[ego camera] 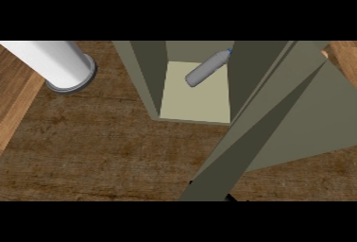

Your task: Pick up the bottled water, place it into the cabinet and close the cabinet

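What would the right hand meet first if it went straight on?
Probably the open cabinet door; only a sliver of the right hand shows at its lower edge, so direction is unclear.

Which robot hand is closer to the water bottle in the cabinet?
Likely the right hand: a black bit of it peeks out at the bottom edge of the open door, far below the bottle lying in the cabinet. The left hand isn't visible.
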`<action>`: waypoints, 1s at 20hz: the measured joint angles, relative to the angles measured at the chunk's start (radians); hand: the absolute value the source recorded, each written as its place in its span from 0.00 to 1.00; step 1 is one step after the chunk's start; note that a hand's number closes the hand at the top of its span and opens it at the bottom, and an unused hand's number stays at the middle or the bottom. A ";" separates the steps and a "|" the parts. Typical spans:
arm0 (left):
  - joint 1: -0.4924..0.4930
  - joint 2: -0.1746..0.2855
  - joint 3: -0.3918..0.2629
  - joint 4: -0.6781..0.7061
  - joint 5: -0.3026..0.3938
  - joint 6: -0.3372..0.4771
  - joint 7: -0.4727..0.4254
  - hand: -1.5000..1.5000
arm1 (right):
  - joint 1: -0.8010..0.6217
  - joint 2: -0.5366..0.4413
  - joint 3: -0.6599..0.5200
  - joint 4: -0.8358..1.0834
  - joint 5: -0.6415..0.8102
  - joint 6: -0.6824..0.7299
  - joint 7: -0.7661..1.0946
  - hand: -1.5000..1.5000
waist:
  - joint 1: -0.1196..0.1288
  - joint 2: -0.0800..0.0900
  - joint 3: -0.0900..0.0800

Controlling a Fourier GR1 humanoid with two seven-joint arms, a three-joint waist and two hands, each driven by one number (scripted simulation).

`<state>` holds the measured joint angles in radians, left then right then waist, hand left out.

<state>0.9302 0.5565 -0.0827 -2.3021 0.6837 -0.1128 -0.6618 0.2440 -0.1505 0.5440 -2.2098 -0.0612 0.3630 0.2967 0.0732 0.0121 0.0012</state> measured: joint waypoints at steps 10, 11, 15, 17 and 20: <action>0.084 0.015 0.113 0.004 0.115 -0.129 -0.028 0.00 | -0.389 0.106 -0.143 0.250 -0.247 -0.227 0.116 1.00 | 0.002 0.004 -0.001; 0.097 0.016 0.127 0.000 0.125 -0.137 -0.027 0.00 | -0.440 0.114 -0.170 0.292 -0.269 -0.233 0.114 1.00 | 0.001 0.003 0.000; 0.135 0.002 0.177 0.005 0.158 -0.186 -0.040 0.00 | -0.647 0.129 -0.288 0.434 -0.362 -0.236 0.137 1.00 | -0.012 -0.004 -0.001; 0.169 0.001 0.220 0.012 0.189 -0.233 -0.049 0.00 | -0.721 0.120 -0.342 0.511 -0.392 -0.206 0.131 1.00 | -0.015 -0.007 -0.001; 0.196 -0.001 0.269 0.009 0.233 -0.267 -0.037 0.00 | -0.836 0.125 -0.390 0.635 -0.411 -0.178 0.116 1.00 | -0.023 -0.007 0.000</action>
<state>1.1265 0.5553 0.1864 -2.2931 0.9162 -0.3797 -0.6987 -0.5923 -0.0254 0.1540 -1.5746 -0.4722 0.1855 0.4124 0.0504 0.0046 0.0011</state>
